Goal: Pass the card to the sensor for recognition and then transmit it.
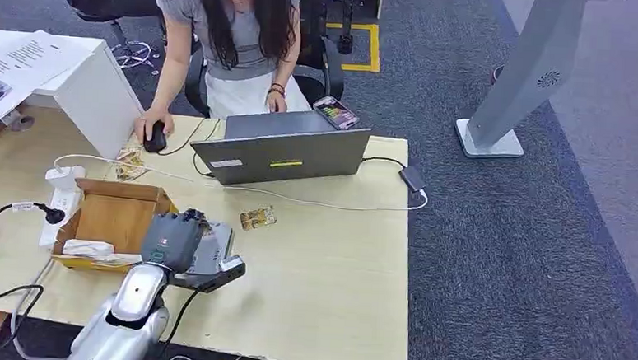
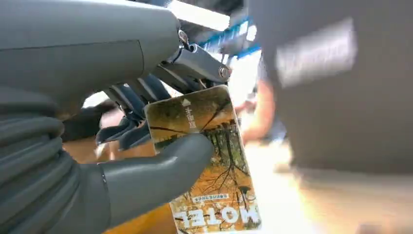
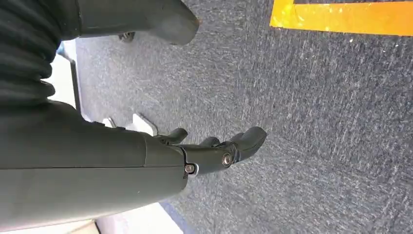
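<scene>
My left hand (image 1: 172,240) hovers over the grey card sensor (image 1: 217,249) at the table's near left. In the left wrist view that hand (image 2: 146,180) pinches a card (image 2: 214,165) between thumb and fingers; the card has an autumn tree picture and the word HOTEL. A second, similar card (image 1: 258,218) lies flat on the table just beyond the sensor. My right hand (image 3: 219,151) hangs over grey carpet, fingers loosely apart, holding nothing.
An open cardboard box (image 1: 112,214) sits left of the sensor, beside a white power strip (image 1: 61,191) and cables. A person (image 1: 232,35) works at a grey laptop (image 1: 280,149) on the far side with a mouse. A phone (image 1: 336,112) lies by the laptop. A grey stand (image 1: 523,75) is on the carpet to the right.
</scene>
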